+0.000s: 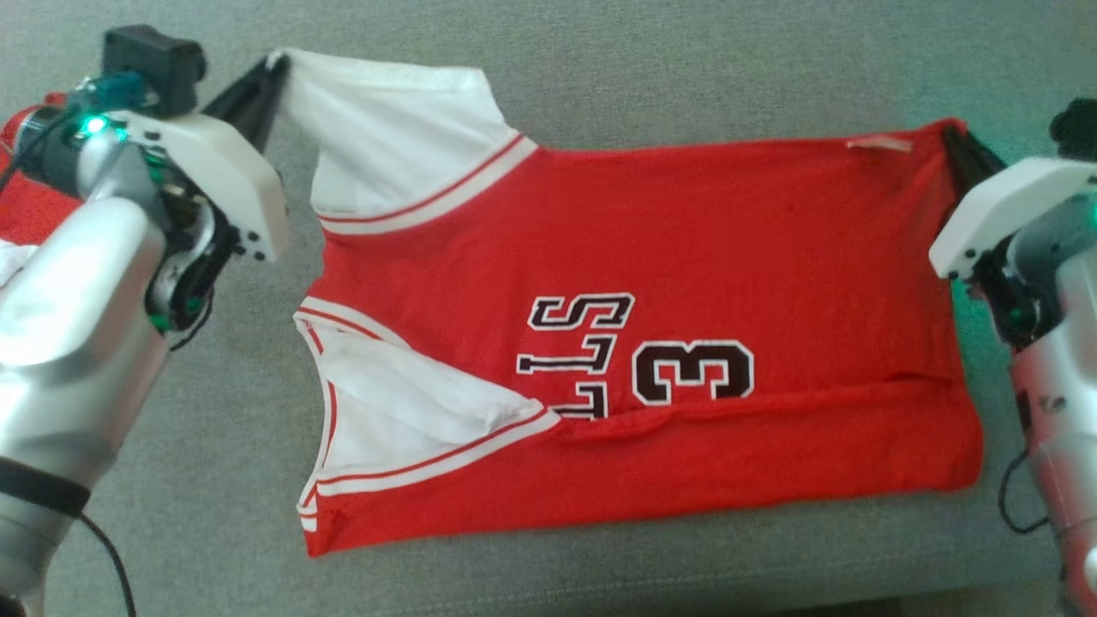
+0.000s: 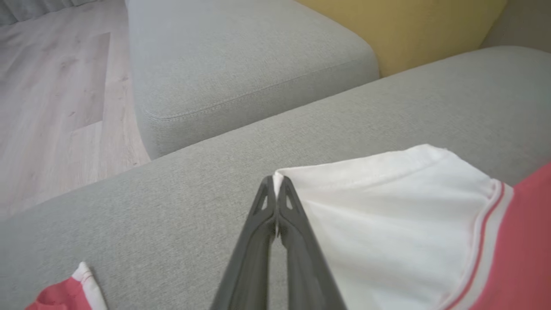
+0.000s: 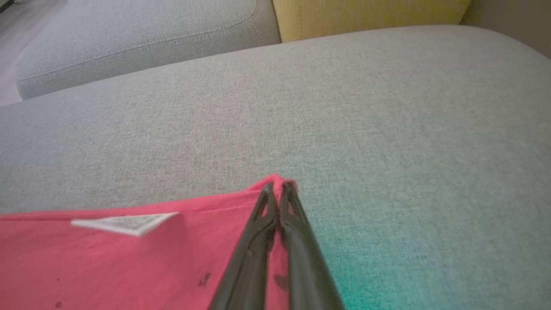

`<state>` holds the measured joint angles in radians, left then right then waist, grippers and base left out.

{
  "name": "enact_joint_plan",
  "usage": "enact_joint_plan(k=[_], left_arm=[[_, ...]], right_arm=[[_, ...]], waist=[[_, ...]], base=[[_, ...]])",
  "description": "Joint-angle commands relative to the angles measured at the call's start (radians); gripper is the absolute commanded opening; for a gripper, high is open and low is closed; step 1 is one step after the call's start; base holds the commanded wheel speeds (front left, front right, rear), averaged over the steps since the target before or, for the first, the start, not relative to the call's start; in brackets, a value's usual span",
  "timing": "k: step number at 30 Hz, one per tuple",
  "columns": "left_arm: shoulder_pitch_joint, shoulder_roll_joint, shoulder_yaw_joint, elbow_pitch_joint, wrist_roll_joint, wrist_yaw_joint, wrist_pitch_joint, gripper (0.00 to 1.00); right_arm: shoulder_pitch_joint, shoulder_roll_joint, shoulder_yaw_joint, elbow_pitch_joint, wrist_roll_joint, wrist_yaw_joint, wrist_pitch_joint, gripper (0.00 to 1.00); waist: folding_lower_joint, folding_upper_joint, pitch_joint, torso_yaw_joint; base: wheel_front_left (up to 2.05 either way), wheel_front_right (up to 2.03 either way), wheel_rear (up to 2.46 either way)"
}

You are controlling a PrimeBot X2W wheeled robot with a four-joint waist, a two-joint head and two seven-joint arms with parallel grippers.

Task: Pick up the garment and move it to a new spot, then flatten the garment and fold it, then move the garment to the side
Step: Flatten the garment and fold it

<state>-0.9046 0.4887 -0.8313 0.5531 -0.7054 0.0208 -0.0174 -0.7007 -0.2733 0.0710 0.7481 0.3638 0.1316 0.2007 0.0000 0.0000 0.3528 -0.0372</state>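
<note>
**Two thin corner pinches, and a fold that may skew**

The red jersey (image 1: 686, 257) lies spread sideways across the middle of the grey sofa seat (image 1: 600, 77). Its near long edge is turned over in a narrow band at 6 o'clock. The far white sleeve (image 1: 386, 137) is drawn out toward 10 o'clock, where the left gripper (image 1: 261, 86) is clamped on the very tip of the sleeve hem. At 2 o'clock the right gripper (image 1: 958, 146) is clamped on the jersey's far bottom corner, just past a small white label (image 1: 878, 144).

Both holds look slight: each wrist view shows only a sliver of cloth between the fingertips. A quick lift, or the arms pulling apart, could tug a corner free and drop that end.

At the right corner I cannot tell whether both layers are caught. If only the top one is, the jersey would open instead of folding.

The left hold is on the sleeve, not the shoulder. Carrying it toward 6 o'clock would probably move the sleeve first and leave the body behind, giving a slanted crease.

The loose band at 6 o'clock could bunch on the soft seat.

A second red-and-white cloth (image 1: 26, 214) lies at 9 o'clock under the left arm and could be dragged along.
</note>
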Motion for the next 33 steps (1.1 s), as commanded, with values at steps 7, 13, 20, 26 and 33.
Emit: enact_joint_plan(k=[7, 13, 20, 26, 33], left_arm=[[-0.117, 0.004, 0.084, 0.058, 0.003, 0.032, -0.088, 0.0], [-0.188, -0.059, 0.097, 0.149, 0.004, 0.028, -0.156, 0.0], [-0.215, -0.097, 0.084, 0.216, 0.018, -0.006, -0.205, 0.0], [-0.176, -0.085, 0.061, 0.227, 0.037, -0.039, -0.226, 0.0], [-0.072, -0.033, 0.047, 0.153, 0.027, -0.052, -0.221, 0.0]], right_arm=[[-0.119, -0.041, 0.007, 0.039, -0.033, -0.001, -0.08, 0.0], [-0.205, -0.036, -0.005, 0.106, -0.066, -0.001, -0.172, 0.0], [-0.234, -0.024, 0.022, 0.164, -0.071, -0.001, -0.239, 0.0], [-0.197, -0.039, 0.075, 0.185, -0.043, -0.001, -0.277, 0.0], [-0.107, -0.076, 0.137, 0.163, 0.034, -0.001, -0.273, 0.0]], waist=[[0.0, 0.0, 0.011, 0.009], [0.0, 0.0, 0.025, 0.016], [0.0, 0.0, 0.039, 0.023], [0.0, 0.0, 0.011, 0.03], [0.0, 0.0, -0.071, 0.036]], base=[[0.0, 0.0, 0.0], [0.0, 0.0, 0.0], [0.0, 0.0, 0.0], [0.0, 0.0, 0.0], [0.0, 0.0, 0.0]])
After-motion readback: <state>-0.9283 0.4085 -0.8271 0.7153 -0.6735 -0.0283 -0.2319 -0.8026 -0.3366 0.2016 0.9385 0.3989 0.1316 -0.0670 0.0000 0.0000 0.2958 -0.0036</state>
